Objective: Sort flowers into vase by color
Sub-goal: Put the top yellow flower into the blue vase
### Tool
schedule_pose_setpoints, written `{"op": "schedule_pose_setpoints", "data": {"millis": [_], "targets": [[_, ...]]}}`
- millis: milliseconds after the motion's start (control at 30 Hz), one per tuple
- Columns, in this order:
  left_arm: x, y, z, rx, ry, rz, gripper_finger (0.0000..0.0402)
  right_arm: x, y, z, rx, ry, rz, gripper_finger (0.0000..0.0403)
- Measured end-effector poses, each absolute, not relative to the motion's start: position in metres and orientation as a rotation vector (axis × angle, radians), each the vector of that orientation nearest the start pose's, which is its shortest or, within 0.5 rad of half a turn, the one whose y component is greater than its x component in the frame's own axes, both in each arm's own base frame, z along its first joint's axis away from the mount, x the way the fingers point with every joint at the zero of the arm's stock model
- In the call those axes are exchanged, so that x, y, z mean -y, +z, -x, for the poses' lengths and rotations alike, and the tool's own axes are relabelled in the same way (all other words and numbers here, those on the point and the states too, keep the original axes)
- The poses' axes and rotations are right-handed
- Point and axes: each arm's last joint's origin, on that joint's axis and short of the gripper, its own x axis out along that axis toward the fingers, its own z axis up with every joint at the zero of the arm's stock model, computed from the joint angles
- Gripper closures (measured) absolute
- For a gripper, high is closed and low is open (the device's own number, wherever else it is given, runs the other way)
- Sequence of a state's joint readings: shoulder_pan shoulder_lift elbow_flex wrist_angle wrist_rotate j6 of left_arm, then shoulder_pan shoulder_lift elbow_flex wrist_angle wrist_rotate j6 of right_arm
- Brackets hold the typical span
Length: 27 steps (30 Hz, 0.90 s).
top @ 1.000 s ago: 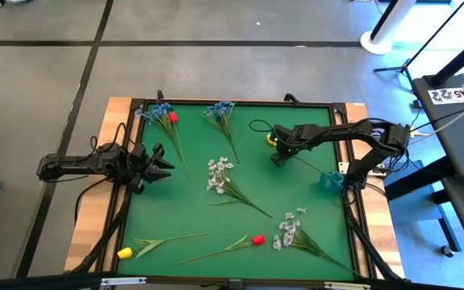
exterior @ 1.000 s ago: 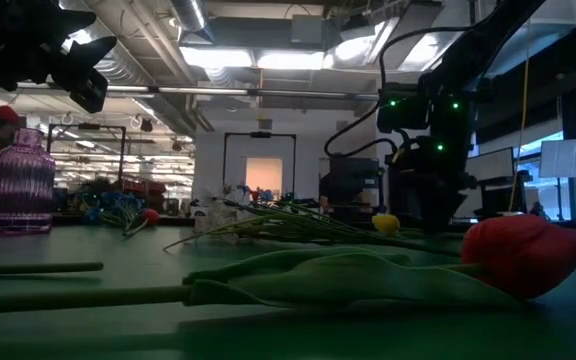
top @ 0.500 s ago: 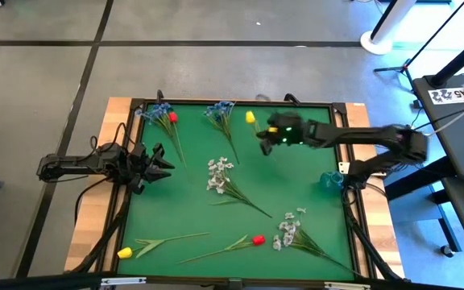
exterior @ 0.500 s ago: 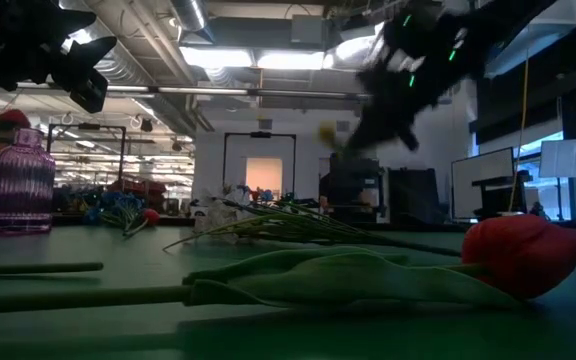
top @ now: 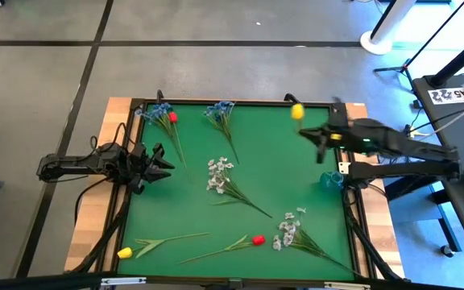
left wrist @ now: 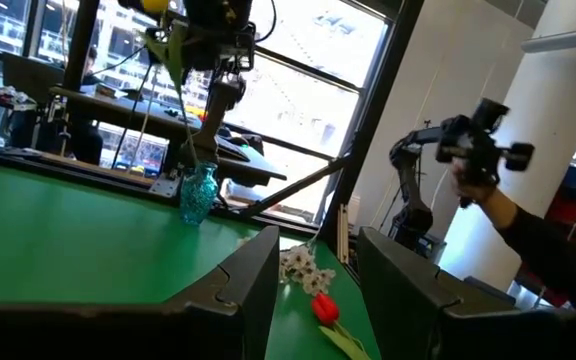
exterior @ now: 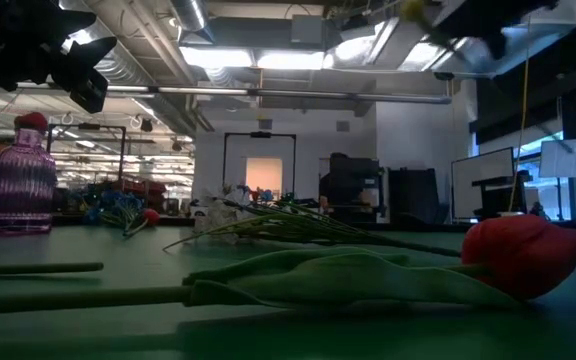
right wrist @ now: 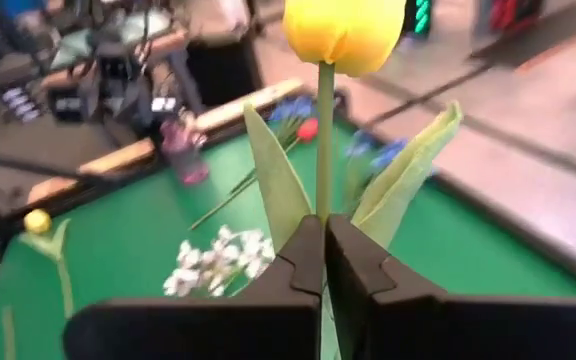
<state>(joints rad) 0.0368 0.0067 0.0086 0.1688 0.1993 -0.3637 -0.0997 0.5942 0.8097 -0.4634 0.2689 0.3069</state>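
My right gripper (right wrist: 324, 238) is shut on a yellow tulip-like flower (top: 297, 111), high above the green table's far right part. The teal vase (top: 329, 179) stands at the right edge, below and nearer than that gripper. A purple vase (exterior: 20, 185) stands at the far left. Flowers lie flat on the mat: blue sprigs (top: 220, 113) and a red bud (top: 172, 117) at the far edge, white sprigs (top: 218, 173) in the middle, and a red tulip (top: 257, 239) and a yellow tulip (top: 125, 252) near the front. My left gripper (top: 165, 161) waits open at the left edge. My right gripper pinches the yellow flower's thin stalk (right wrist: 323, 205) between its two fingertips, a little below the bud (right wrist: 344, 30), where two leaves (right wrist: 273, 180) spread. The bud sticks out beyond the fingertips. The flower is lifted clear of the table, and its lower stalk (left wrist: 183, 120) hangs below the gripper.
A raised black frame (top: 111, 201) borders the green mat. A second white sprig (top: 288, 229) lies at the near right. Beyond the table's right side a person (left wrist: 528, 230) holds up a dark device. Bare mat lies between the white sprigs and the teal vase.
My right gripper has risen from the mat at the far middle, tipped from pointing down to almost level, and swung toward the table's right edge. The yellow flower that lay under it has gone up with it, clear of the table.
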Motion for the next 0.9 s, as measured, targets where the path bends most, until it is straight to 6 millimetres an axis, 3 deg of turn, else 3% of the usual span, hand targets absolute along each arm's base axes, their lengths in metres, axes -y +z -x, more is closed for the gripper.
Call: {"op": "schedule_pose_setpoints", "data": {"millis": [167, 400, 567, 900], "targets": [[0.002, 0.182, -0.096, 0.139, -0.191, 0.342, 0.0269, 0.015, 0.35, -0.068, -0.034, -0.441, -0.248, 0.0401], [0.002, 0.182, -0.096, 0.139, -0.191, 0.342, 0.0269, 0.011, 0.342, -0.018, 0.034, -0.423, -0.254, 0.0401], [0.002, 0.182, -0.096, 0.139, -0.191, 0.342, 0.0269, 0.008, 0.338, -0.007, 0.04, -0.342, -0.305, 0.0401], [0.002, 0.182, -0.096, 0.139, -0.191, 0.342, 0.0269, 0.006, 0.341, -0.005, 0.05, -0.26, -0.275, 0.0402]]}}
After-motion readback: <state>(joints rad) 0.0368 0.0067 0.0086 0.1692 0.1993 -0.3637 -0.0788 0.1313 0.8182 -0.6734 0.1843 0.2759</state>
